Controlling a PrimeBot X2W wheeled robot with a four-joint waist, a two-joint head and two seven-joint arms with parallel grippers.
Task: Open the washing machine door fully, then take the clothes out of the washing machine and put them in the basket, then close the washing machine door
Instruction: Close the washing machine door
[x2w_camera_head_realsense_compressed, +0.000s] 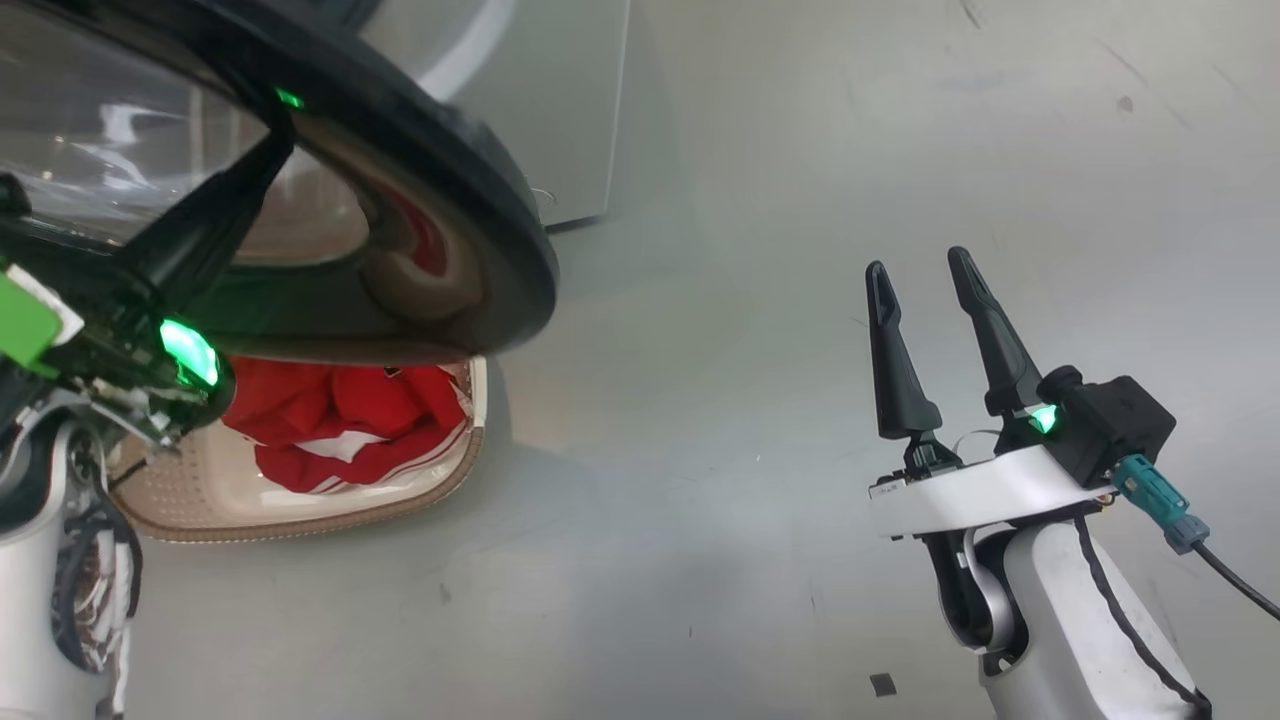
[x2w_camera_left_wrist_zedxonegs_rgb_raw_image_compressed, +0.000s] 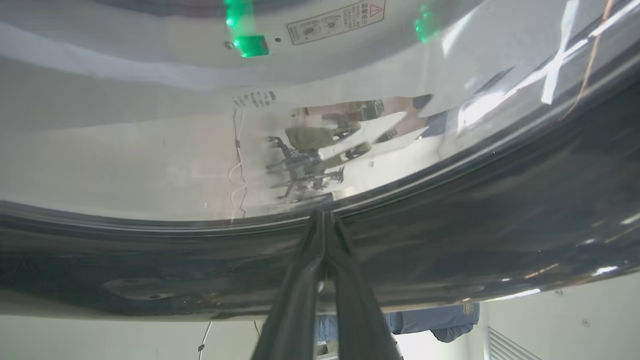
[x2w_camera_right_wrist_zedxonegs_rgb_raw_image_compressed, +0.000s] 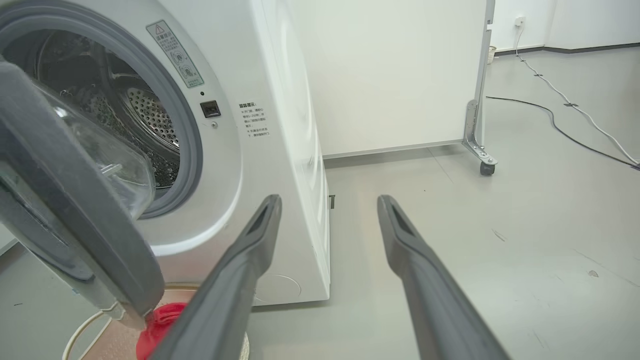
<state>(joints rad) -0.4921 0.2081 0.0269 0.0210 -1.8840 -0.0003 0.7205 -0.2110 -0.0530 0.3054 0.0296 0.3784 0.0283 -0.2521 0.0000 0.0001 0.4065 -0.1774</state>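
1. The left gripper (x2w_camera_left_wrist_zedxonegs_rgb_raw_image_compressed: 324, 220) has its two long dark fingers pressed together with nothing between them. The tips rest on the large round glossy black washing machine door (x2w_camera_head_realsense_compressed: 480, 200), right where the dark ring meets the glass.
2. The right gripper (x2w_camera_head_realsense_compressed: 919, 262) has its fingers spread and empty. It hangs over the pale grey floor (x2w_camera_head_realsense_compressed: 750, 300), well apart from the door.
3. Risk: only narrow closed tips touch a slick, curved surface. If the push comes at a slant, they could skate off the ring and the door would be left ajar.
4. Risk: the door's lower edge hangs just above the basket's contents. As it swings, it might snag the heaped fabric or knock the basket.
5. Risk: the door is only part-way round, so a push that stops short would probably leave it unlatched on the big white front-loading washing machine (x2w_camera_right_wrist_zedxonegs_rgb_raw_image_compressed: 260, 175).
6. The door's bulging clear glass bowl (x2w_camera_right_wrist_zedxonegs_rgb_raw_image_compressed: 110, 155) faces the grey rubber-ringed port and has to enter it cleanly. A door that swings in crooked could rub the seal.
7. Perforated steel drum (x2w_camera_right_wrist_zedxonegs_rgb_raw_image_compressed: 150, 115): the part that shows is bare metal with no red in it. The door hides the rest.
8. Small cream perforated plastic basket with a brown woven-look rim (x2w_camera_head_realsense_compressed: 330, 515): it sits on the floor in front of the machine, partly under the door. It holds the bright red clothes with white stripes (x2w_camera_head_realsense_compressed: 330, 410), piled at one end, so the unloading looks finished.
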